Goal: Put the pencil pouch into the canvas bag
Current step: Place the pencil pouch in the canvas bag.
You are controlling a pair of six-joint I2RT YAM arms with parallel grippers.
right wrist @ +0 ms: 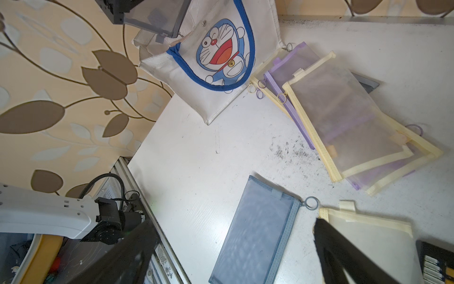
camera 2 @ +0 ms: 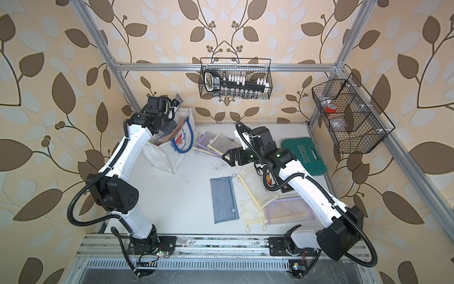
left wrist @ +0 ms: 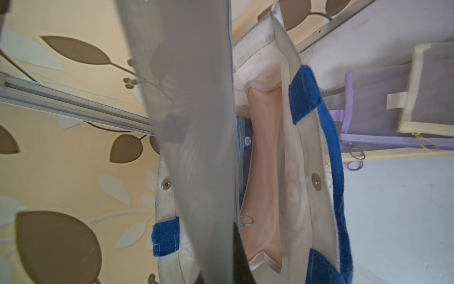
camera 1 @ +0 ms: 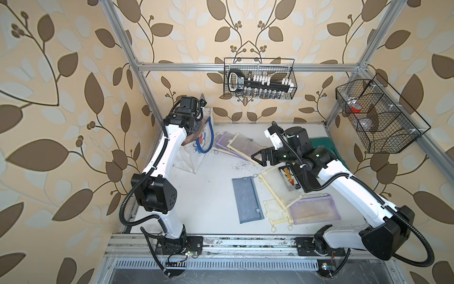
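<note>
Left gripper [right wrist: 120,15]: jaws fully closed on one edge of a grey mesh pencil pouch [left wrist: 191,123].
Pencil pouch: hangs clear of the table, over the open mouth of the canvas bag [camera 1: 194,155]. A corner of it shows above the left wrist in both top views. Whether its lower end is past the rim cannot be told.
Canvas bag: stands at the rear left of the table [camera 1: 211,196], close against the left arm, mouth open. The blue handle hangs over the cartoon print, which faces the table's middle.
Bag contents: a pink pouch [left wrist: 265,172] and, beside it, a blue-grey pouch [left wrist: 245,152].
Right gripper [camera 1: 258,157]: jaws spread wide, holding nothing. It hangs above the table near the middle, just beside the rear stack.
Rear stack [right wrist: 344,118]: yellow and purple pouches overlapping, next to the bag.
Blue pouch [camera 1: 247,199]: flat on the table, alone, near the middle.
Front stack [camera 1: 294,204]: yellow and purple pouches, partly under the right arm.
Teal case [camera 2: 304,155]: flat at the rear right.
Wire baskets [camera 1: 260,78]: one on the rear rail, another on the right rail.
</note>
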